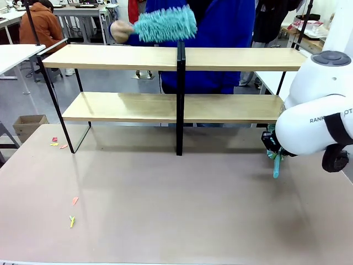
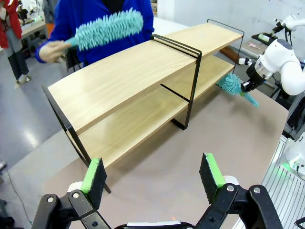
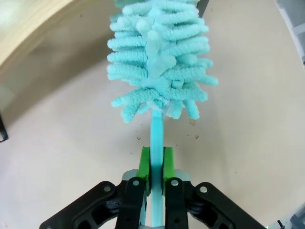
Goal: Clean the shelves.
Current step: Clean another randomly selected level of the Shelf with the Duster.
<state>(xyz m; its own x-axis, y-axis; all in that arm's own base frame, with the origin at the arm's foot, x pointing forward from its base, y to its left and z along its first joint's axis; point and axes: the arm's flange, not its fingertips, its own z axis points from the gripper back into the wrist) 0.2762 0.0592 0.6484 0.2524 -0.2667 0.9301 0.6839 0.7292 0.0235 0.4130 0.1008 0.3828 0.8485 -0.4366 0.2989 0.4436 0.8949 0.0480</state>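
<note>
The shelves [image 1: 165, 58] stand across the far half of the table, two light-wood boards in a black frame with a central post; they also show in the left wrist view [image 2: 128, 81]. My right gripper [image 3: 156, 164] is shut on the handle of a teal fluffy duster [image 3: 159, 57], held by the right end of the lower board [image 2: 232, 84]. In the front view the arm's body hides most of that gripper [image 1: 271, 142]. My left gripper [image 2: 152, 174] hangs open above the table, holding nothing. A person behind the shelves holds a second teal duster [image 1: 164, 25] over the top board.
Small coloured paper scraps [image 1: 71, 221] lie on the brown table [image 1: 176, 210] at the left, with more near the shelf's left leg [image 1: 58, 143]. A cardboard box [image 1: 28, 125] sits on the floor at the left. A white table [image 1: 14, 55] stands beyond it.
</note>
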